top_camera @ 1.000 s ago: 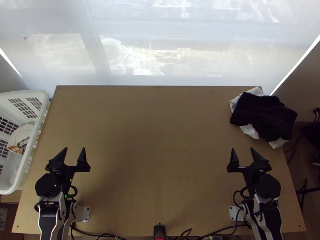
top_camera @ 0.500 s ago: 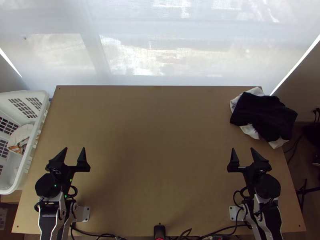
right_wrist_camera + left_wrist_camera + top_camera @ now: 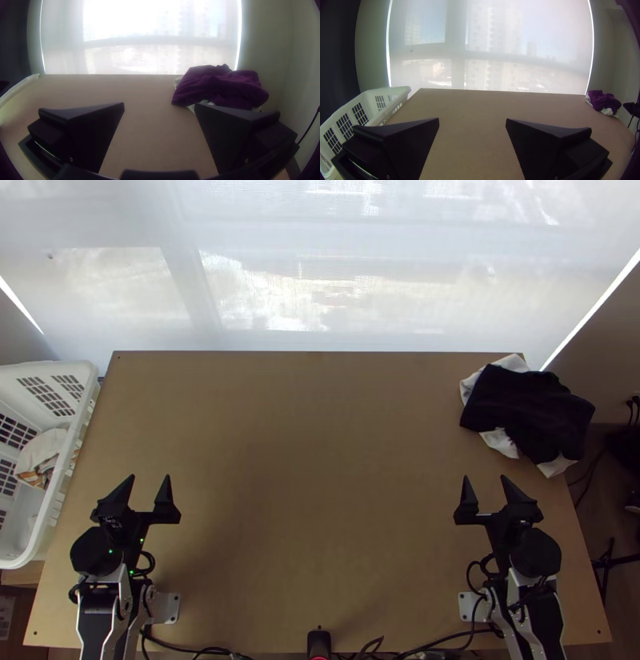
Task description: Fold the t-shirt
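No folding is done. The left and right jaws are spread wide, nothing held. Next, the clothes pile (image 3: 528,408) must be grabbed and spread.

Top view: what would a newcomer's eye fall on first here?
Probably the dark cloth, bunched with white cloth showing around its edges at the table's far right corner, and the bright, blind-covered window beyond the far edge. Next come the left gripper and right gripper, both open and empty near the table's front corners, and the white basket along its left side.
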### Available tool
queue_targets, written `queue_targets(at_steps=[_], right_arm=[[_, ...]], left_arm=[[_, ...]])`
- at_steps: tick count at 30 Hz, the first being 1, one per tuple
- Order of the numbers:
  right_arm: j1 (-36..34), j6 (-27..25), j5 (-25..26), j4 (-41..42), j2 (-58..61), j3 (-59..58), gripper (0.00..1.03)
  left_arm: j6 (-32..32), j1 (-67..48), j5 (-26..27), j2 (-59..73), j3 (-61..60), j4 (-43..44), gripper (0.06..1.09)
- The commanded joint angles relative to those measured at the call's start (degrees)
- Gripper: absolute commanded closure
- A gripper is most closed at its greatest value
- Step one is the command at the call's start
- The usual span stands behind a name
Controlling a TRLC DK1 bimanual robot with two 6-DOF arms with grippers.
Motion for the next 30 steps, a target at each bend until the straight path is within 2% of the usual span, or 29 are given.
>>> queue_targets(at_steps=[1, 4, 7, 10, 12, 18, 23, 25, 27, 30], right_arm=[[0.1, 0.2, 0.1, -0.1, 0.0, 0.0, 0.05], [-0.3, 0.2, 0.1, 0.3, 0.0, 0.0, 0.05], [-4.7, -0.8, 0.1, 0.7, 0.0, 0.2, 0.05], [-6.4, -5.4, 0.1, 1.2, -0.1, 0.3, 0.05], [-5.6, -6.1, 0.1, 1.2, 0.1, 0.2, 0.05], [-7.1, -6.0, 0.3, 6.1, 3.9, 0.4, 0.05], [-9.0, -5.5, 1.2, 13.3, 14.5, 2.2, 0.05], [-9.3, -4.7, 1.9, 15.2, 21.4, 5.0, 0.05], [-10.0, -3.8, 2.3, 15.1, 29.6, 10.1, 0.05], [-10.6, -2.9, 2.3, 12.3, 39.9, 19.2, 0.05]], left_arm=[[-0.2, -0.6, 0.0, 0.0, 0.0, 0.0, 0.11], [0.0, -0.4, -0.6, 0.0, 0.0, -0.1, 0.11], [-0.6, -1.0, -0.5, 0.0, 0.0, -0.1, 0.11], [-7.0, -1.8, -0.5, 0.0, -0.1, -0.3, 0.11], [-10.3, -1.8, -1.1, -0.1, 0.1, 1.1, 0.11], [-11.5, -1.8, -1.5, 0.0, 0.6, 2.2, 0.11], [-11.4, -1.3, -6.5, 0.2, 2.9, 2.1, 0.11], [-11.3, -0.6, -6.6, 1.7, 4.7, 1.0, 0.11], [-11.4, -0.5, -6.9, 5.5, 7.2, 0.2, 0.11], [-12.6, -0.4, -10.8, 16.4, 13.2, -0.7, 0.11]])
